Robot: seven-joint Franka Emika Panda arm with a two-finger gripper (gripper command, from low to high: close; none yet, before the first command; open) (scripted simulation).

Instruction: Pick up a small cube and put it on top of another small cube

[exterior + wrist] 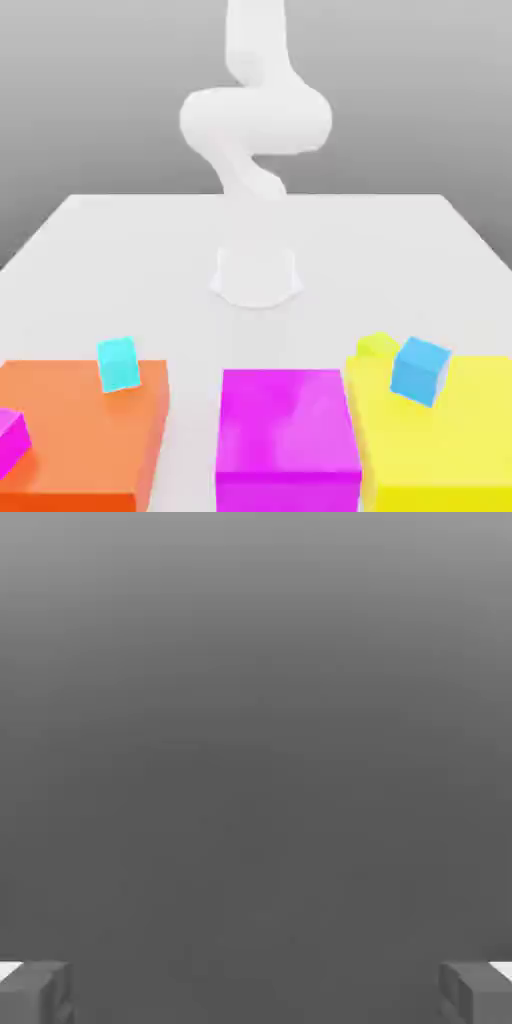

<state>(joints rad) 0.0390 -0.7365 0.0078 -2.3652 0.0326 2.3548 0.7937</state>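
White tabletop [310, 240], grey backdrop; lime cube [375, 345] by far edge of yellow block [450, 470], cyan cube [119, 364] near orange block's [75, 435] far right corner; stacking undone. Hand view: tool [256, 994] spread wide, empty.

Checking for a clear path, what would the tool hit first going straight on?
The way looks free as far as the hand view shows: only plain grey lies between the tool's open fingers, though its depth is unclear.
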